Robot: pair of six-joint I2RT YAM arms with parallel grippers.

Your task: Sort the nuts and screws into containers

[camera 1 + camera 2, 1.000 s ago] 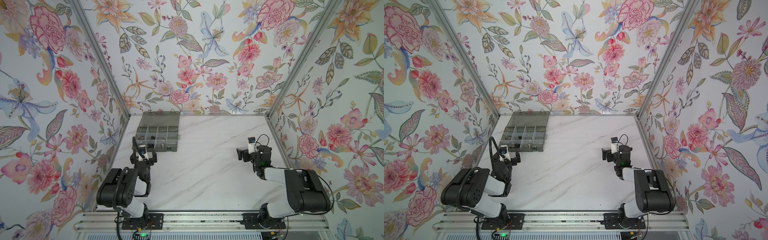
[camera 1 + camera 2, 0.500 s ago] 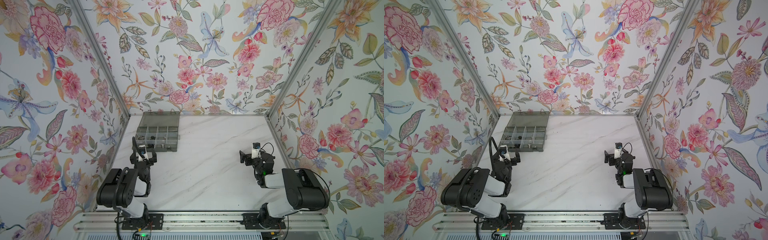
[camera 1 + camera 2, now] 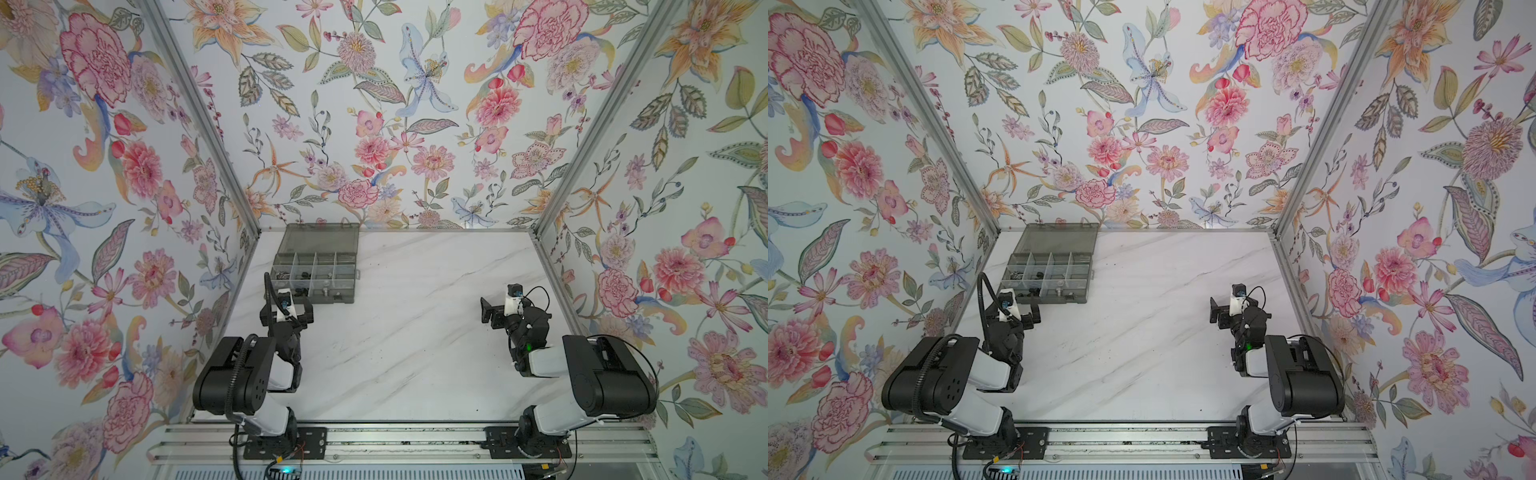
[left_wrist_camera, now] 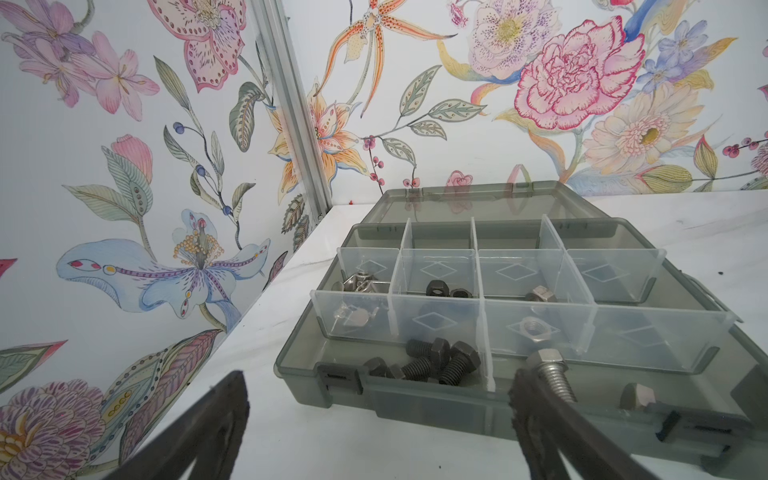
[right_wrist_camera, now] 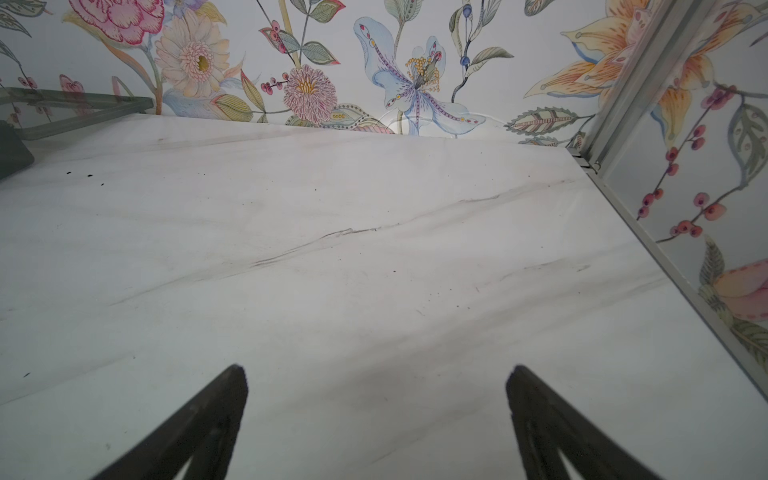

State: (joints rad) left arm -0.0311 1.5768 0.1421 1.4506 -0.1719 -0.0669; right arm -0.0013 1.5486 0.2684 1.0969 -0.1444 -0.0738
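On a white, grey-veined marble table [image 3: 415,332] walled in floral paper, the smoky-grey organiser box [image 3: 316,266] is seen in both top views, lid laid open, near the far left corner; the left gripper [image 3: 286,311] is held just before it, the right gripper [image 3: 487,312] well apart over bare marble.

In the left wrist view, the left gripper's jaws are spread wide and nothing is held; black hex-headed screws [image 4: 440,361] are heaped in a front cell of the containers [image 4: 536,270], a silver screw [image 4: 552,374] lies in the next; the nuts [image 4: 446,289] are lodged behind clear dividers. Such steel pieces are judged hard, smooth, dense and prone to roll; a pinch across shank or flats is advised.

In the right wrist view, the right gripper [image 5: 376,374] is shown fully parted and empty.
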